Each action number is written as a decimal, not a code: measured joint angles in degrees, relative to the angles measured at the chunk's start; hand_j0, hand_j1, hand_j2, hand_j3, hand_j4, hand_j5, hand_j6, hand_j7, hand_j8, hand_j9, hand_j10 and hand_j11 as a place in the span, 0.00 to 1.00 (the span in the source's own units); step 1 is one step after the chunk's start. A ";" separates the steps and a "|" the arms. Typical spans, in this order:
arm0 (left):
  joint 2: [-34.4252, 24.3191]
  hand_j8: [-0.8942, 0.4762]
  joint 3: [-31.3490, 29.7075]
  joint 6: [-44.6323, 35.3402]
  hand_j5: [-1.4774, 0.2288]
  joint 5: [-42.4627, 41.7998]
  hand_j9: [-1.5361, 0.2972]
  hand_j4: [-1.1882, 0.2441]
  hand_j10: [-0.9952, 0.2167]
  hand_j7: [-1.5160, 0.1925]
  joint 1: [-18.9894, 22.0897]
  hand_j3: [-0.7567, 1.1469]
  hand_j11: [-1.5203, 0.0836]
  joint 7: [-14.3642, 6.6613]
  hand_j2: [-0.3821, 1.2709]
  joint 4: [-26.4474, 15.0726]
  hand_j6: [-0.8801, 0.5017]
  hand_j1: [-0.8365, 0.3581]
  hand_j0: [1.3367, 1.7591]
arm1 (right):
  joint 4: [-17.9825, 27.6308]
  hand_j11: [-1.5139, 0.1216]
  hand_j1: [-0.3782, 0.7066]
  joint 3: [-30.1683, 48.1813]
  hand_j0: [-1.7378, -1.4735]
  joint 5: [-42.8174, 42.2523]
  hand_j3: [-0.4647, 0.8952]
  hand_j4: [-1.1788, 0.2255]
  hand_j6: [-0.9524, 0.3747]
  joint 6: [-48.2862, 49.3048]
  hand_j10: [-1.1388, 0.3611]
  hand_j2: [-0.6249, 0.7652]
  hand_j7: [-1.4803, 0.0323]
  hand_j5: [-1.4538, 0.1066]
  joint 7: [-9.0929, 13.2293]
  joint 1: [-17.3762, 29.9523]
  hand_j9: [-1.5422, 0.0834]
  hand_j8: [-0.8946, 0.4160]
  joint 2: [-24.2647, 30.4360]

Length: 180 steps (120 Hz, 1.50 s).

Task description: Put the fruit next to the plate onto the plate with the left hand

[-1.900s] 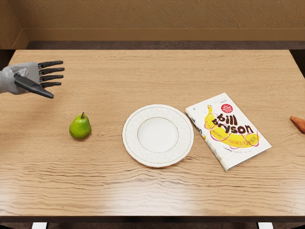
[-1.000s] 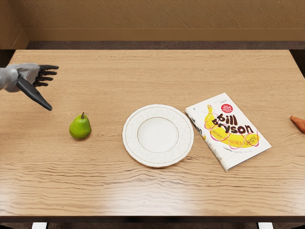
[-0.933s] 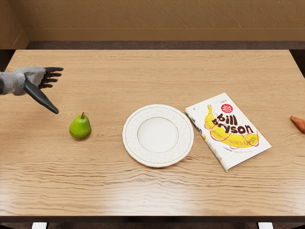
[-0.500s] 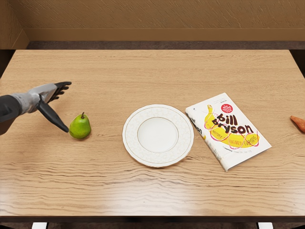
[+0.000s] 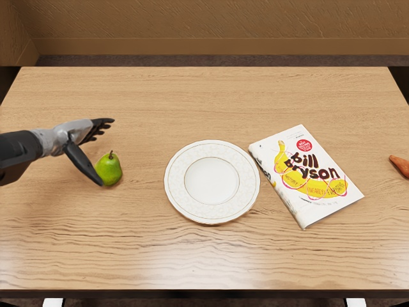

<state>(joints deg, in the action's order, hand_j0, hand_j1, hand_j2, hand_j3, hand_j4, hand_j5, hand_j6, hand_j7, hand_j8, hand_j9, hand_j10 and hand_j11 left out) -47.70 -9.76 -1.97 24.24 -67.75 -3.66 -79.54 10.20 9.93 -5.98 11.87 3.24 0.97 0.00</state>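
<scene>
As the left hand [image 5: 78, 135] arrives at the small green pear [image 5: 108, 170], no grasp is made yet.
Seen from the head view, the hand hangs wide and holds nothing, its fingers above the fruit and its dark thumb just at the fruit's outer flank. The pear stands upright on the light wooden bench [image 5: 192, 96], apart from the round white plate [image 5: 176, 165]. I'd judge this the reach: next, the fingers must close round the pear before lifting it across.
</scene>
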 joint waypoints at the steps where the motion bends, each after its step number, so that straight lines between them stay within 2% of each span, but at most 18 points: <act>1: -0.01 0.64 0.00 0.10 0.85 0.01 0.82 0.81 0.80 0.87 -0.01 0.40 0.93 0.00 0.23 0.00 0.62 0.97 0.76 | 0.00 0.93 0.03 0.00 0.30 0.00 0.34 0.84 0.72 0.01 0.76 0.45 0.98 0.93 0.00 0.00 0.95 0.68 0.00; 18: -0.08 0.55 0.00 2.88 0.76 0.07 0.74 0.73 0.70 0.78 -0.36 0.40 0.83 0.27 0.25 0.00 0.53 0.85 0.76 | 0.00 0.93 0.03 0.00 0.30 0.00 0.34 0.84 0.72 0.00 0.76 0.45 0.98 0.93 0.01 0.00 0.95 0.68 0.00; 33: -0.02 0.50 -0.01 4.97 0.71 0.09 0.69 0.68 0.65 0.73 -0.36 0.40 0.78 0.68 0.26 0.00 0.48 0.78 0.76 | 0.00 0.93 0.03 0.00 0.30 0.00 0.34 0.84 0.72 0.00 0.76 0.45 0.98 0.93 0.00 0.00 0.95 0.68 0.00; 78: -0.02 0.44 0.00 6.33 0.64 0.10 0.63 0.63 0.58 0.67 0.33 0.40 0.71 1.10 0.27 0.00 0.42 0.70 0.76 | 0.00 0.93 0.03 0.00 0.30 0.00 0.34 0.84 0.72 0.00 0.76 0.45 0.98 0.93 0.00 0.00 0.95 0.68 0.00; 134: -0.34 0.31 0.05 5.70 0.52 1.20 0.52 0.50 0.46 0.54 2.10 0.40 0.58 1.12 0.29 0.16 0.30 0.54 0.76 | 0.00 0.93 0.03 0.00 0.30 0.00 0.34 0.84 0.72 0.00 0.76 0.45 0.98 0.93 0.00 0.00 0.95 0.68 0.00; 140: -0.37 0.32 0.03 5.65 0.50 1.25 0.50 0.49 0.45 0.53 2.10 0.40 0.56 1.12 0.31 0.17 0.28 0.53 0.76 | 0.00 0.93 0.03 0.00 0.30 0.00 0.34 0.84 0.72 0.00 0.76 0.45 0.98 0.93 0.00 0.00 0.95 0.68 0.00; 173: -0.64 0.38 0.09 5.74 0.40 1.13 0.39 0.43 0.52 0.42 2.32 0.40 0.44 1.19 0.31 0.17 0.23 0.51 0.75 | 0.00 0.93 0.03 0.00 0.30 0.00 0.34 0.84 0.72 0.01 0.76 0.45 0.98 0.93 0.01 0.00 0.95 0.68 0.00; 180: -0.51 0.39 0.06 5.80 0.39 1.21 0.39 0.42 0.51 0.41 2.13 0.40 0.43 1.18 0.33 0.18 0.21 0.52 0.75 | 0.00 0.93 0.03 0.00 0.30 0.00 0.34 0.84 0.72 0.00 0.76 0.45 0.98 0.93 0.01 0.00 0.95 0.68 0.00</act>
<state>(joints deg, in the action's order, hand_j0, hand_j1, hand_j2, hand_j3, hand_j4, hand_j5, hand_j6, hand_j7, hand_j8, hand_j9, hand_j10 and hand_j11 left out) -48.22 -9.70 3.83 25.46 -65.62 -2.48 -79.36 10.20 9.93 -5.98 11.87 3.25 0.97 0.00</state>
